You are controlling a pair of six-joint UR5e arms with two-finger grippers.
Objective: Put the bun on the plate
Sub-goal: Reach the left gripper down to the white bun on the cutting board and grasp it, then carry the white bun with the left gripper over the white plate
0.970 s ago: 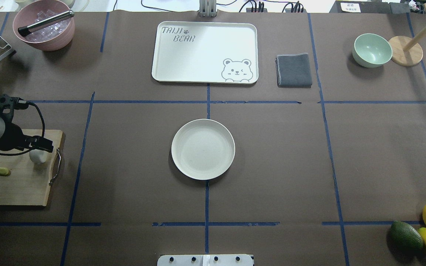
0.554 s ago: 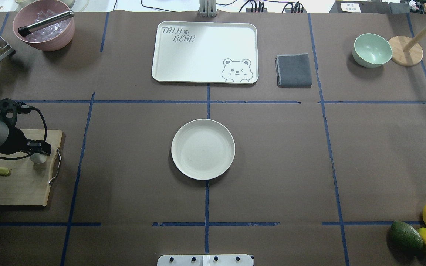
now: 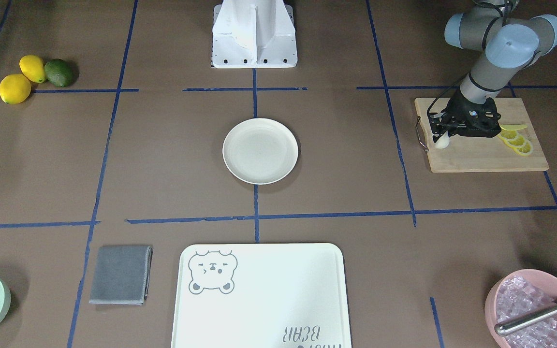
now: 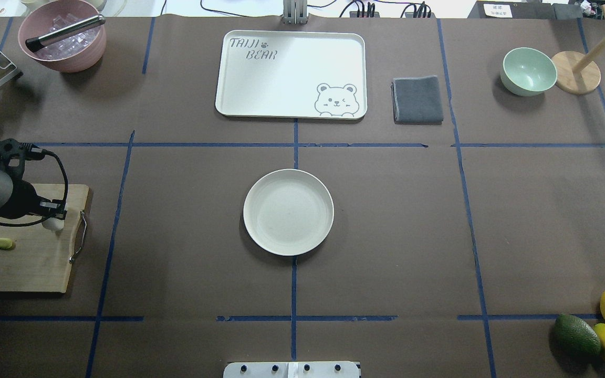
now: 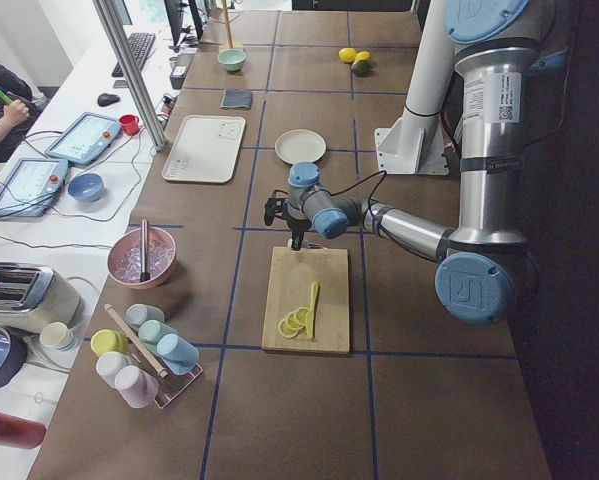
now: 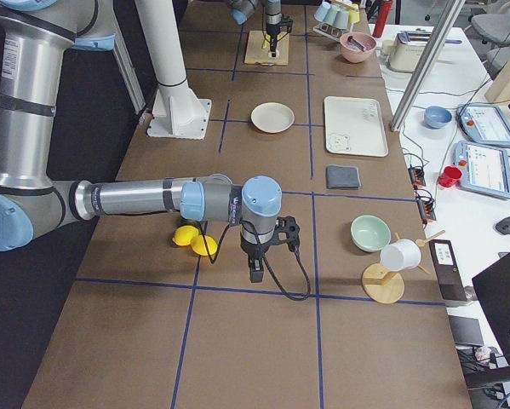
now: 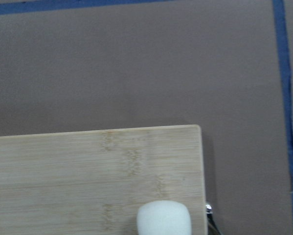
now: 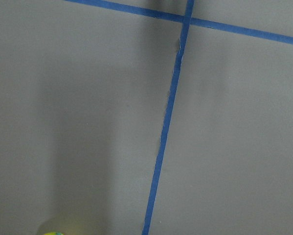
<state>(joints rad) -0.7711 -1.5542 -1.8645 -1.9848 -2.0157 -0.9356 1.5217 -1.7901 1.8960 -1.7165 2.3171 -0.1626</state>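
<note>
Over the last second the left gripper (image 4: pixel 56 214) has drawn back along the cutting board (image 4: pixel 29 262) and settled right over the bun (image 4: pixel 53 225), which now peeks out only beneath the fingers (it sits at the board's handle end). I read that as the grasp being set, not the carry. The forearm reaches in low, wrist pointing down. Whether the jaws have clamped the bun I cannot tell. The plate (image 4: pixel 288 212) sits well apart at the table's centre. The right gripper (image 6: pixel 256 271) hovers near the lemons (image 6: pixel 193 239), its jaws unreadable.

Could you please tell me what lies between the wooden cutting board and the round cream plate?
Only bare brown table covering crossed by one blue tape line, as the overhead view shows.
</note>
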